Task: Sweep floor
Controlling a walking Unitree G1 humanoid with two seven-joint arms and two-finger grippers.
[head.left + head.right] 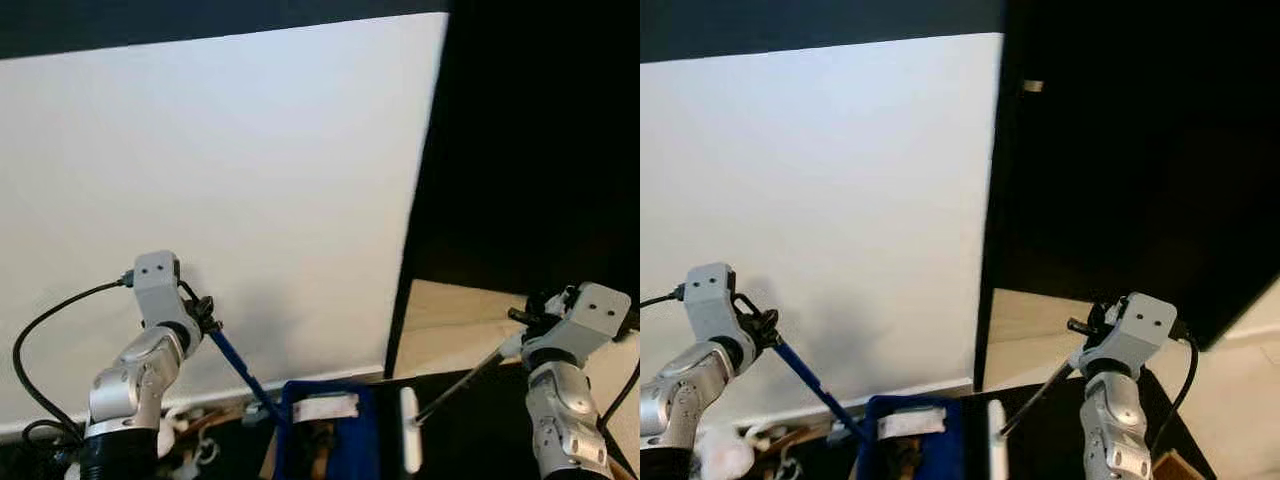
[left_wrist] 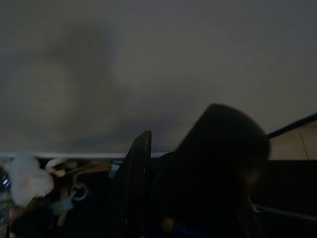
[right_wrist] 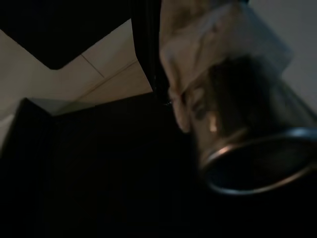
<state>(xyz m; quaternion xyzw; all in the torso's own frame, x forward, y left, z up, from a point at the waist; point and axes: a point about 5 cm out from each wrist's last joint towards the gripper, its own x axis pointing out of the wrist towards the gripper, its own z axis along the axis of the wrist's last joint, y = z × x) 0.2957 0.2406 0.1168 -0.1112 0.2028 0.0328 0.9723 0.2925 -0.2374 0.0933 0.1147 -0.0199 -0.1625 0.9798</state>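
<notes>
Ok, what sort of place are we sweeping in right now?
Probably a room in a home, close to a plain white wall with a white baseboard. Pale tiled floor shows past a dark panel, and small clutter lies at the wall's foot.

Blue dustpan (image 1: 325, 425) low and central before the white wall, standing upright with a pale label across its upper edge, and its blue handle (image 1: 240, 372) slants up and leftward. Just to its right, the broom's white head (image 1: 409, 428) stands on end over dark floor. The broom's thin dark-and-silver stick (image 1: 462, 383) rises from it, tilting rightward.
</notes>
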